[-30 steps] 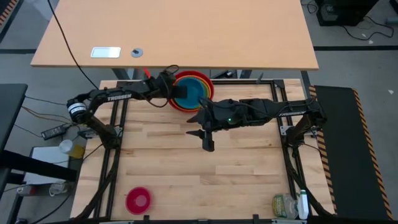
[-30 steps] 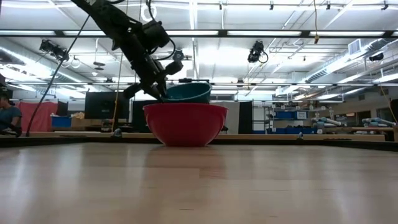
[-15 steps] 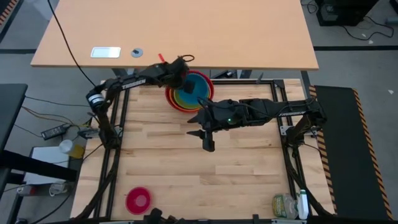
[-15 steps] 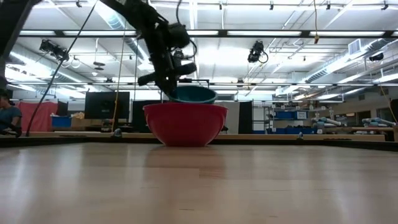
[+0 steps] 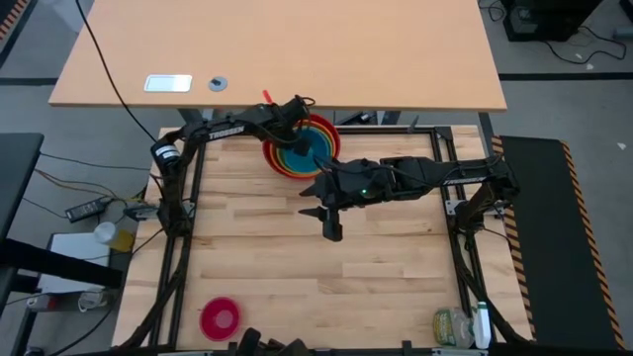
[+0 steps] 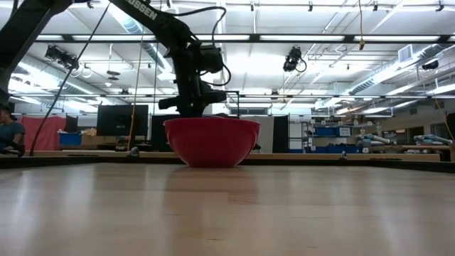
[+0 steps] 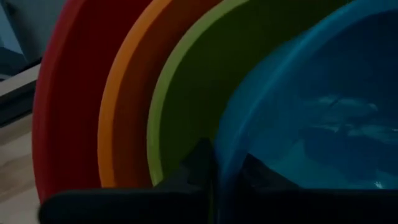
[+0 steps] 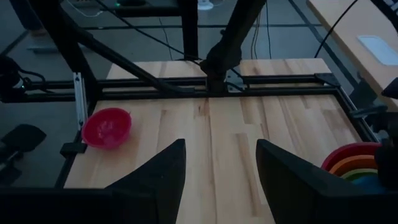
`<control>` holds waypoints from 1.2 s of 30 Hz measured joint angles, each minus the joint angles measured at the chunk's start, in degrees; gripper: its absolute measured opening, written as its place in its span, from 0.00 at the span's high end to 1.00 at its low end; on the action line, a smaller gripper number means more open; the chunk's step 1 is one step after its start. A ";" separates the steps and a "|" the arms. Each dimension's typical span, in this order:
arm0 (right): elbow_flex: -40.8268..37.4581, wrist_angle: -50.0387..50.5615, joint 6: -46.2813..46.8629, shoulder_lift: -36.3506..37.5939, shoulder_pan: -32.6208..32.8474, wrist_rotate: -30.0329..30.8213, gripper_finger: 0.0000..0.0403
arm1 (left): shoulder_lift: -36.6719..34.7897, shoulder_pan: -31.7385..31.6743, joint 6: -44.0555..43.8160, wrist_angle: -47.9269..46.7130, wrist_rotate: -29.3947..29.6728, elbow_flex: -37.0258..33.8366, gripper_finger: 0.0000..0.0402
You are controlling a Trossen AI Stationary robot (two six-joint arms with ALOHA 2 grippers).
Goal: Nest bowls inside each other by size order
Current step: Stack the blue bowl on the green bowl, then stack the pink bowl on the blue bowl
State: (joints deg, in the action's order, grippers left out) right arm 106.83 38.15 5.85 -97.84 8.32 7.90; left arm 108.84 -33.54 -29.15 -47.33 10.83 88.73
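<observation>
The red bowl (image 5: 268, 153) stands at the table's far middle with the orange bowl (image 7: 124, 106), the lime green bowl (image 7: 186, 93) and the blue bowl (image 5: 316, 148) nested in it. In the low view only the red bowl (image 6: 212, 141) shows. My left gripper (image 5: 300, 127) reaches down into the stack from its far left and is starting to open on the blue bowl. My right gripper (image 5: 321, 220) is open and empty, just on the near side of the stack. The pink bowl (image 5: 220, 317) stands apart near the table's near left corner and also shows in the right wrist view (image 8: 107, 127). My left gripper holds the blue bowl by its rim (image 7: 227, 149), one finger (image 7: 199, 165) outside the wall and one finger (image 7: 261, 171) inside. It comes from above, slanting down into the stack. The blue bowl sits low inside the lime green bowl, below the red bowl's rim.
Black frame rails (image 5: 188, 198) run along the table's left and right sides. Bottles (image 5: 460, 326) stand at the near right corner. A light desk (image 5: 277, 49) lies beyond the far edge. Bare wood (image 5: 326, 287) lies between the stack and the pink bowl.
My left gripper has gone down into the stack and is starting to open on the blue bowl. The blue bowl, held above the red bowl's rim a second ago, has sunk into the stack and out of the low view's sight.
</observation>
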 joint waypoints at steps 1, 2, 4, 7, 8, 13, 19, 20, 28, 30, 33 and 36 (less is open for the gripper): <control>0.00 0.18 0.00 0.00 0.00 0.00 0.50 | 0.00 0.00 0.00 -0.01 0.00 0.00 0.89; 0.00 0.24 0.00 0.00 0.00 0.00 0.50 | 0.00 0.00 0.00 -0.24 0.00 0.00 0.86; 0.00 0.27 0.01 0.00 0.00 0.00 0.50 | -0.07 0.00 -0.02 -0.50 0.00 0.00 0.79; 0.00 0.59 0.17 0.00 0.00 0.00 0.50 | -0.28 0.15 -0.02 -0.55 0.00 0.02 0.68; 0.00 0.77 0.30 0.00 0.00 0.00 0.50 | -0.52 0.20 -0.01 -0.87 0.04 0.01 0.64; 0.00 1.30 0.51 0.00 0.00 0.02 0.50 | -2.39 0.76 2.02 -1.04 2.51 0.01 0.50; 0.00 1.37 0.50 0.00 0.00 0.04 0.50 | -4.89 0.70 6.23 -2.79 5.74 0.00 0.44; 0.00 1.47 0.50 0.00 0.00 0.04 0.50 | -5.41 0.79 7.14 -3.37 6.60 0.01 0.44; 0.00 2.28 0.61 0.00 -0.11 1.64 0.50 | -8.20 2.89 16.83 -6.96 7.65 0.02 0.49; 0.00 2.33 1.19 0.00 -0.24 1.76 0.50 | -8.09 3.12 18.64 -6.96 7.72 0.02 0.50; 0.00 3.89 2.09 0.43 -0.26 3.91 0.50 | -7.63 2.44 19.45 -6.93 8.52 -0.01 0.52; 0.00 5.37 2.15 1.84 0.13 7.81 0.50 | -7.63 1.77 19.03 -5.23 9.25 -0.86 0.54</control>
State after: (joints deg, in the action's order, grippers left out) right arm 106.83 43.52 8.00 -96.00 8.44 15.71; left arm 101.21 -31.77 -10.11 -52.56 20.08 87.87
